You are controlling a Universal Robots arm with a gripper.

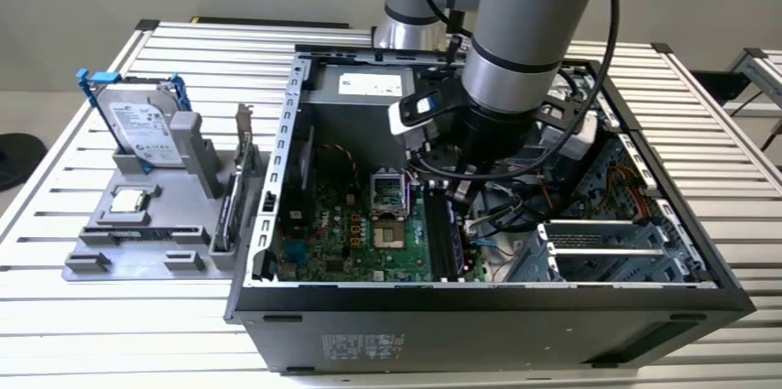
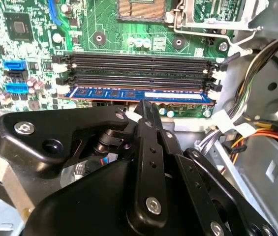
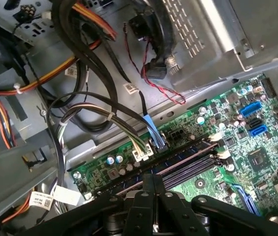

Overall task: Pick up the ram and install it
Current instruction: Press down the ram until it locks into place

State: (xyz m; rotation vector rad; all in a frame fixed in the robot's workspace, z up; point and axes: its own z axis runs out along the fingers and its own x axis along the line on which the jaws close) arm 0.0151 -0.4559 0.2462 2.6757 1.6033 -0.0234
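The ram is a blue stick with black chips and a pale label strip. It stands in the outermost of the memory slots on the green motherboard. In the exterior view the ram runs along the board's edge inside the open computer case. My gripper is shut, with its two fingers pressed together and nothing between them. The fingertips sit at the ram's upper edge near its middle; I cannot tell whether they touch. The gripper also shows above the slots in the first wrist view, and hangs inside the case in the exterior view.
Cable bundles and a drive cage crowd the case beside the slots. The CPU socket lies next to the slots. On the table at the exterior view's left, a grey holder carries a hard drive, a CPU chip and an upright card.
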